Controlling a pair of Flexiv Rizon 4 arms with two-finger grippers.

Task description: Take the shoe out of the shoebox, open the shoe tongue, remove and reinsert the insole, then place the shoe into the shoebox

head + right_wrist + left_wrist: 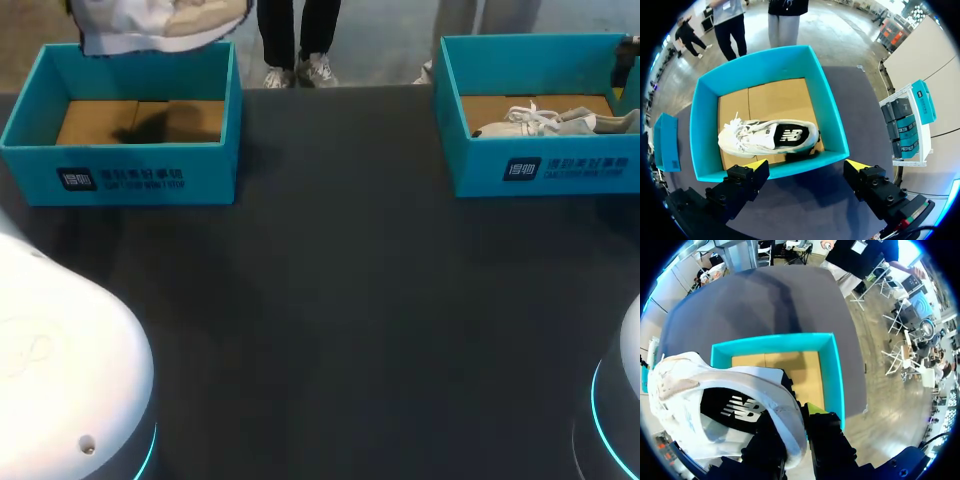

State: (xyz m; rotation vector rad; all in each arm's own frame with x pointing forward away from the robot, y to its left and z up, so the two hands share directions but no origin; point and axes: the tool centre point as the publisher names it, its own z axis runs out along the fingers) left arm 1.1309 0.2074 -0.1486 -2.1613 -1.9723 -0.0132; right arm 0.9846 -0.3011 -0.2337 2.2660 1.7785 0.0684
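Dark table (340,300), near to far. At 11 o'clock my left pincer (796,415) clamps a white shoe (690,405) by its collar above the left shoebox (130,175). At 1 o'clock my right pincer (806,165) hangs spread wide and empty over the right shoebox (832,120), which holds a second shoe (755,137).

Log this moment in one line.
left gripper: shut on white shoe, above left shoebox | right gripper: open, above right shoebox | second shoe: inside right shoebox

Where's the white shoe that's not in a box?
Head view, far left: the white sneaker hangs in the left pincer above the empty teal cardboard shoebox.
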